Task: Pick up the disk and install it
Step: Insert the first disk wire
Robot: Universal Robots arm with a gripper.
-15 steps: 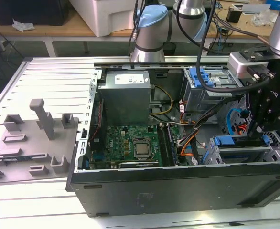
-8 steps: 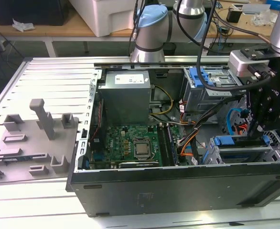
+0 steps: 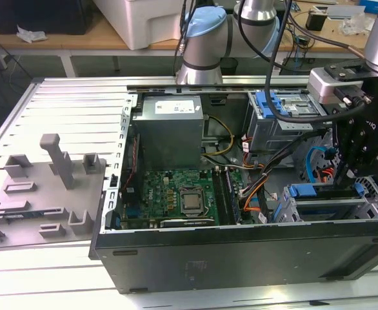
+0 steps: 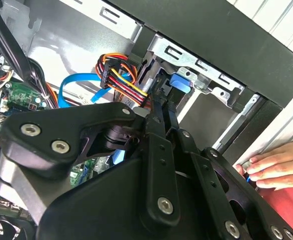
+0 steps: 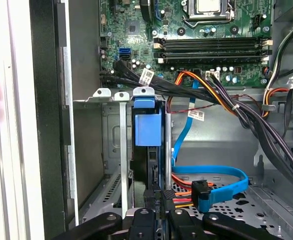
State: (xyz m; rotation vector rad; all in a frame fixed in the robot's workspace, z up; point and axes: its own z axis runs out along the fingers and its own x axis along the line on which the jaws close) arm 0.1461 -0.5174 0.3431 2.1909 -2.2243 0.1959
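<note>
An open computer case (image 3: pixel 240 258) is seen lying on its side on the slatted desk (image 3: pixel 34 278), with the motherboard (image 3: pixel 176 194) exposed and a grey power supply box (image 3: pixel 169 129) set behind it. The gripper (image 5: pixel 156 194) is lowered into the metal drive cage (image 5: pixel 114 135) at the corner of the case on the exterior view's right. The disk (image 5: pixel 147 127) is found standing on edge in one slot of that cage, between the cage's upright walls, its blue carrier frame turned toward the motherboard. The jaws are drawn narrow and are closed on the edge of the disk nearest the first wrist camera. How deep the disk sits in the slot cannot be judged with certainty, since its lower part is hidden by the cage. A blue data cable (image 5: pixel 221 184) and a bundle of coloured power wires (image 5: pixel 206 87) are seen just beside the cage, apart from the disk. In the second wrist view a person's hand (image 4: pixel 274 167) is seen beyond the case, at the slatted desk, away from the gripper.
</note>
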